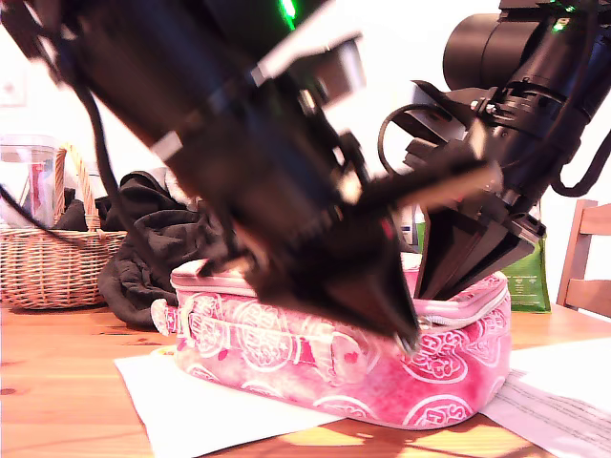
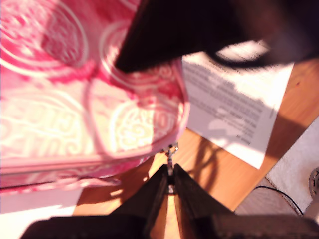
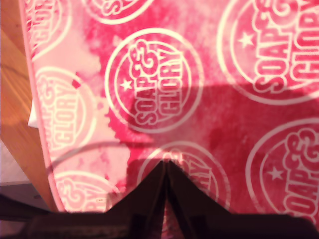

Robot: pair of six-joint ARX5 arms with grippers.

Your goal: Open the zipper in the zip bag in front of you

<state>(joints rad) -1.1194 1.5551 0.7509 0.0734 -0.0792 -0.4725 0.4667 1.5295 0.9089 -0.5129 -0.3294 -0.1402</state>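
The pink zip bag (image 1: 325,358) with white circular logos lies on a wooden table in the middle of the exterior view. Its zipper (image 1: 463,305) runs as a thin line just under the top panel. My first gripper (image 1: 407,336) is at the bag's near corner, shut on the small metal zipper pull (image 2: 172,152); its fingers (image 2: 160,191) meet around the pull. My second gripper (image 1: 441,286) stands on the bag's top panel (image 3: 164,89) toward the exterior view's right, shut, with its tips (image 3: 166,165) against the fabric. The first arm hides much of the bag's top in the exterior view.
A wicker basket (image 1: 48,262) and a heap of black cloth (image 1: 153,243) sit behind the bag at the exterior view's left. A green pouch (image 1: 527,277) and a wooden chair (image 1: 587,258) are at its right. White paper sheets (image 1: 210,405) (image 2: 234,109) lie under and beside the bag.
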